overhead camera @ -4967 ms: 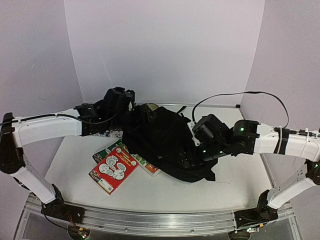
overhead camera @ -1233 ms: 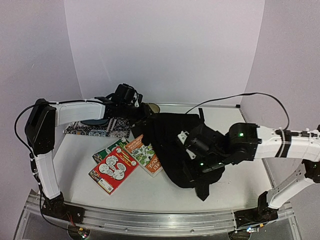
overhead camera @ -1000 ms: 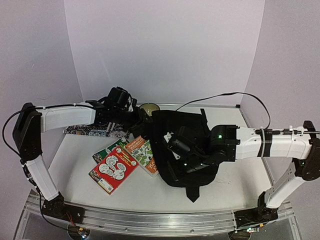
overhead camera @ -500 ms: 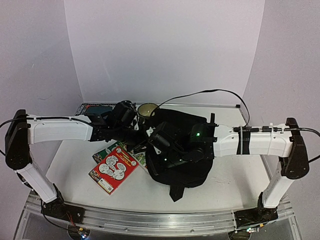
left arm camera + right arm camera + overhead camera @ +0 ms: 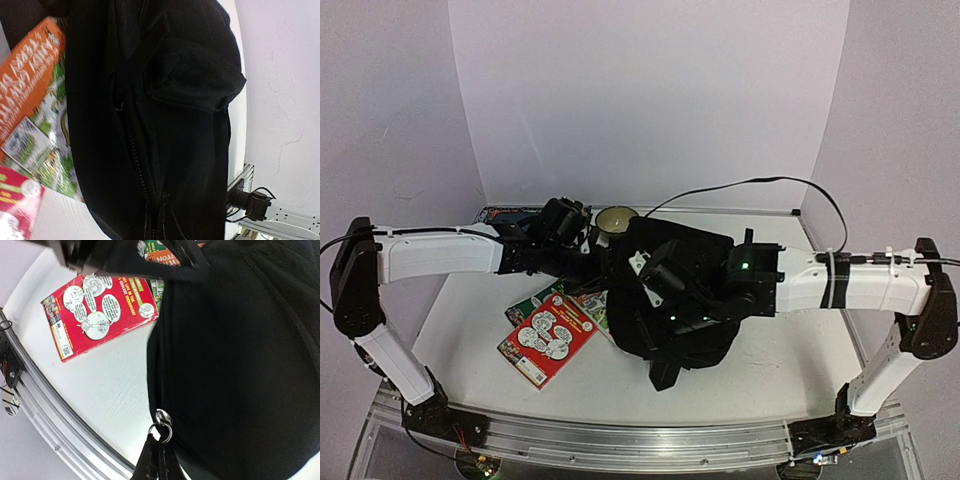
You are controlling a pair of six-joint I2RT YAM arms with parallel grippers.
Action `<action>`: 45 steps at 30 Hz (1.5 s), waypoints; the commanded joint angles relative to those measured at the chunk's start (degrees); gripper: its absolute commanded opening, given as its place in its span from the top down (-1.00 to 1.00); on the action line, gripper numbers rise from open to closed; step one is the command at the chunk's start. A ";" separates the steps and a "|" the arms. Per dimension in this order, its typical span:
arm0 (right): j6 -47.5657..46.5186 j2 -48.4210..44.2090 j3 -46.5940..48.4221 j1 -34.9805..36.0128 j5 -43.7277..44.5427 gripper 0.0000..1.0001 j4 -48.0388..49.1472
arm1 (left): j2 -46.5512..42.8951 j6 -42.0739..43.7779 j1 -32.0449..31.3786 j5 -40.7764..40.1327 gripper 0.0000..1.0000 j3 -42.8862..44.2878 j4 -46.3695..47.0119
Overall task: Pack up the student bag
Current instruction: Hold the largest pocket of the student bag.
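The student bag [image 5: 685, 290] is seen lying slumped at the centre of the white counter [image 5: 790, 360], between the two arms, with a strap end trailing toward the near edge. Its left side is laid over an orange-and-green book [image 5: 588, 300].

Left end effector [image 5: 592, 262]: pressed against the bag's left flank and closed completely. Its fingers are lost against the black fabric in the overhead view and are seen closed at the zip line in the left wrist view, but what it pinches, if anything, cannot be told. In the left wrist view a zip line [image 5: 142, 170] is seen running down the bag, and the orange-and-green book [image 5: 35, 100] is partly covered by the bag's edge.

Right end effector [image 5: 642, 272]: placed over the top of the bag, jaws fully closed. In the right wrist view a black pull tab [image 5: 152, 455] on a metal ring [image 5: 161, 418] at the bag's edge is taken to be gripped; the closed fingertips are seen at the ring, at the bottom of the frame.

A red book [image 5: 547, 338] is noted flat on the counter, near-left of the bag, overlapping the orange-and-green book. A round olive-coloured object [image 5: 616, 217] is noted behind the bag at the far edge.
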 commanded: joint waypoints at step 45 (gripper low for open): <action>-3.31 13.35 15.53 0.39 1.52 1.00 1.03 | -2.55 -3.25 -2.90 -5.34 0.16 0.41 -7.24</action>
